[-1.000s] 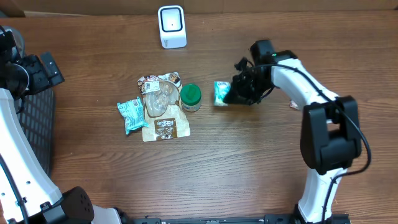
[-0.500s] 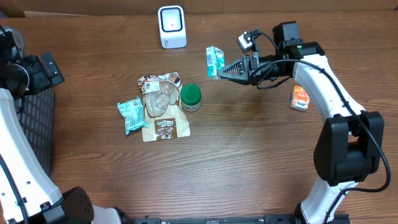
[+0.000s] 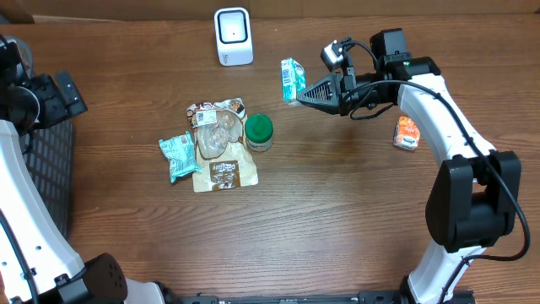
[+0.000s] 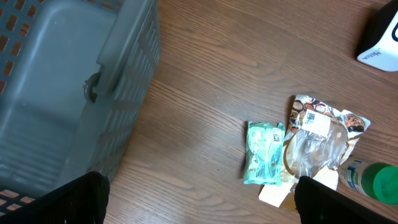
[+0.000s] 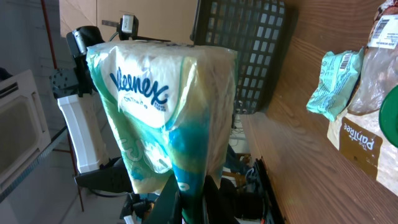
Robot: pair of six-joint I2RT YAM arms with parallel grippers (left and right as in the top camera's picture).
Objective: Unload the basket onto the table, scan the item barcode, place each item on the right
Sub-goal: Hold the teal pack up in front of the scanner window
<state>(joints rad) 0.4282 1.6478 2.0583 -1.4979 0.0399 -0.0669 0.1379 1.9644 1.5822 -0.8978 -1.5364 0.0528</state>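
My right gripper (image 3: pixel 302 95) is shut on a small teal-and-white Kleenex tissue pack (image 3: pixel 292 79), holding it off the table to the right of the white barcode scanner (image 3: pixel 233 35). In the right wrist view the tissue pack (image 5: pixel 168 106) fills the middle, pinched by its lower edge in the right gripper (image 5: pixel 193 199). My left gripper (image 4: pixel 199 202) stands wide open with nothing in it, over bare wood between the basket and the pile of items. From overhead, the left gripper (image 3: pixel 66 93) sits at the far left.
A teal packet (image 3: pixel 177 157), a brown pouch (image 3: pixel 221 160) and a green-lidded jar (image 3: pixel 258 131) lie together mid-table. An orange packet (image 3: pixel 407 133) lies under the right arm. A dark grey basket (image 4: pixel 56 93) stands at the left edge.
The right gripper lifted the tissue pack from the table beside the jar and carried it back toward the scanner, then turned it sideways. The left arm stayed still.
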